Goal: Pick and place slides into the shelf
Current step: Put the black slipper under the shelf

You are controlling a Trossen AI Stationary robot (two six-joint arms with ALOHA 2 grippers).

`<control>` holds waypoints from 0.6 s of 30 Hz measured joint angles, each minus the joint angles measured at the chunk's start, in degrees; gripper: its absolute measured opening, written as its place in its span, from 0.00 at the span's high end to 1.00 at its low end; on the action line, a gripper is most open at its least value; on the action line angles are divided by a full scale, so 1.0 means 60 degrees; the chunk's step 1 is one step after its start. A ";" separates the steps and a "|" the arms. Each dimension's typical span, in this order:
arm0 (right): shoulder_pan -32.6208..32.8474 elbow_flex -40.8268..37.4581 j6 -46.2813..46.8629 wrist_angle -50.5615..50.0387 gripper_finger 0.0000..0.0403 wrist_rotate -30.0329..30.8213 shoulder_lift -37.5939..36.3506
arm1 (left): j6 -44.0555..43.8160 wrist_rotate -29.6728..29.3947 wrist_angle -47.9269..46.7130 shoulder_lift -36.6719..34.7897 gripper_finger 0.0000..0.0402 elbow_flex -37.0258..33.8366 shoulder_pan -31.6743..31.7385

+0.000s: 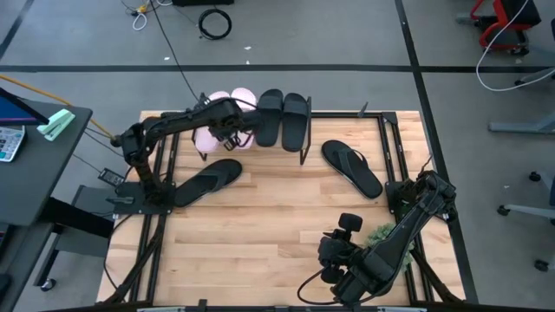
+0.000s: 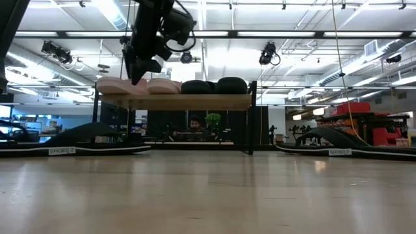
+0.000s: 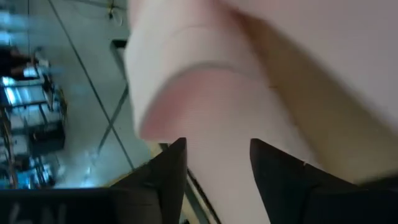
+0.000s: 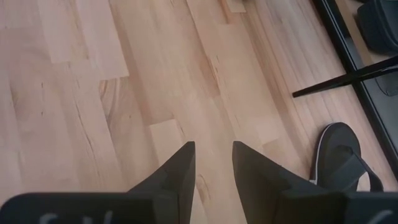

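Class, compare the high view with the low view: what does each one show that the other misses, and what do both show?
Only the high view shows the right gripper, waiting well above the table's near edge with nothing held, and both flip-flops' outlines, the left flip-flop and the right flip-flop. Only the low view shows the shelf from the side, with a bare gap under its board, and a person in the room beyond. Both show the left gripper at the pink slides on the shelf, beside the black slides.
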 joint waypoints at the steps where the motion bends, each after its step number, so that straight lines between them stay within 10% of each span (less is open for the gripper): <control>1: 0.0000 0.0000 0.0000 0.0000 0.72 -0.0001 0.0000 | 0.0011 0.0003 0.0000 0.0000 0.57 0.0000 -0.0154; 18: 0.0040 -0.0161 -0.0092 -0.0363 0.72 0.0295 -0.0004 | -0.3008 0.3418 -0.0001 -0.0386 0.70 0.0015 -0.4299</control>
